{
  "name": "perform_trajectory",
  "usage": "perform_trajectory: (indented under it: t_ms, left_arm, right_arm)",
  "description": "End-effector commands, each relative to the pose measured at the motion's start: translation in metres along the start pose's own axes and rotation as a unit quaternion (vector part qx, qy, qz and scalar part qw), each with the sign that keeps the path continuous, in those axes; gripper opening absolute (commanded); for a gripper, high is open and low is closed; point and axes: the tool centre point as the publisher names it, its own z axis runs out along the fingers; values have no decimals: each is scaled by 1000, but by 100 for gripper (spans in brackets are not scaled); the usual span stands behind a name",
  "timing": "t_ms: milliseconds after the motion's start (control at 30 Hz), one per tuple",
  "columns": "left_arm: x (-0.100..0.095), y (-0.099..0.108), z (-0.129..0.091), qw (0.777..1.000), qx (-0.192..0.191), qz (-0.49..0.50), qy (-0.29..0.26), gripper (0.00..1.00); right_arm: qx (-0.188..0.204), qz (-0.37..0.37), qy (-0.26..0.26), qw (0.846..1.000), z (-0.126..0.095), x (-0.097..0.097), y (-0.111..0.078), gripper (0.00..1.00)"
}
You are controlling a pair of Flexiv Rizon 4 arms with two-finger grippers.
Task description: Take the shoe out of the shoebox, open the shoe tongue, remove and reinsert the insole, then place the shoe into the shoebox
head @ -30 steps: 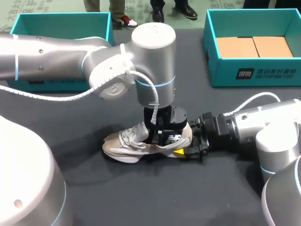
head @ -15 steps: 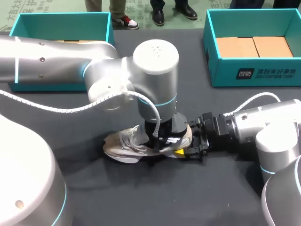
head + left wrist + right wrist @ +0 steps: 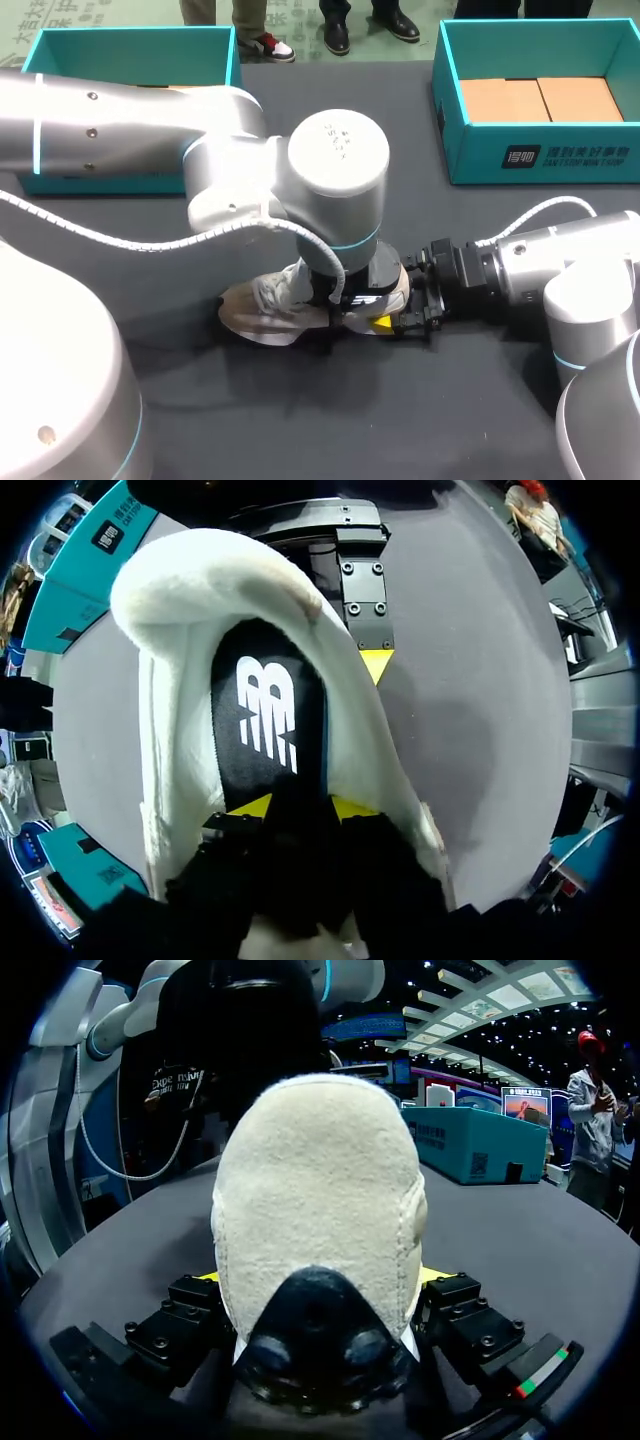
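A beige sneaker (image 3: 262, 308) lies on the dark table, toe to the left. From above, my left arm comes down over its opening, and the wrist hides the fingers in the head view. In the left wrist view my left gripper (image 3: 300, 805) is inside the shoe (image 3: 165, 730), its yellow tips against both edges of the black insole (image 3: 268, 720). My right gripper (image 3: 396, 322) stands wide around the heel (image 3: 320, 1190), a finger against each side. Ahead of the left gripper, past the heel, one right fingertip (image 3: 376, 664) shows.
A teal shoebox (image 3: 540, 160) with brown cardboard inside stands at the back right. A second teal box (image 3: 130, 48) stands at the back left. Bare dark table lies in front of the shoe and between the boxes.
My left arm has come down and slightly right over the shoe, pushing deeper into its opening and covering more of the insole. The right arm and the shoe's heel stayed in place.
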Motion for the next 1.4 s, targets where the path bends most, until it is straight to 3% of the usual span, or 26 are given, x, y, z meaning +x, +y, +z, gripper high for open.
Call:
perform_trajectory:
  t_ms: [33,433,633,800,867,1400]
  left_arm:
    - [-1,-5,5,1000,-10,-5,-16,31]
    - [-14,-2,2,1000,-11,-12,-25,25]
    - [-20,-4,14,999,-21,-15,-24,20]
    - [-25,-3,23,999,-31,-22,-20,0]
    - [-28,-1,23,999,-31,-26,-17,0]
    - [-40,26,-9,992,73,-24,99,0]
  right_arm:
    - [2,1,0,1000,3,0,0,0]
    - [2,1,0,1000,3,0,0,0]
    - [2,1,0,1000,3,0,0,0]
    - [2,1,0,1000,3,0,0,0]
    - [2,1,0,1000,3,0,0,0]
    - [2,1,0,1000,3,0,0,0]
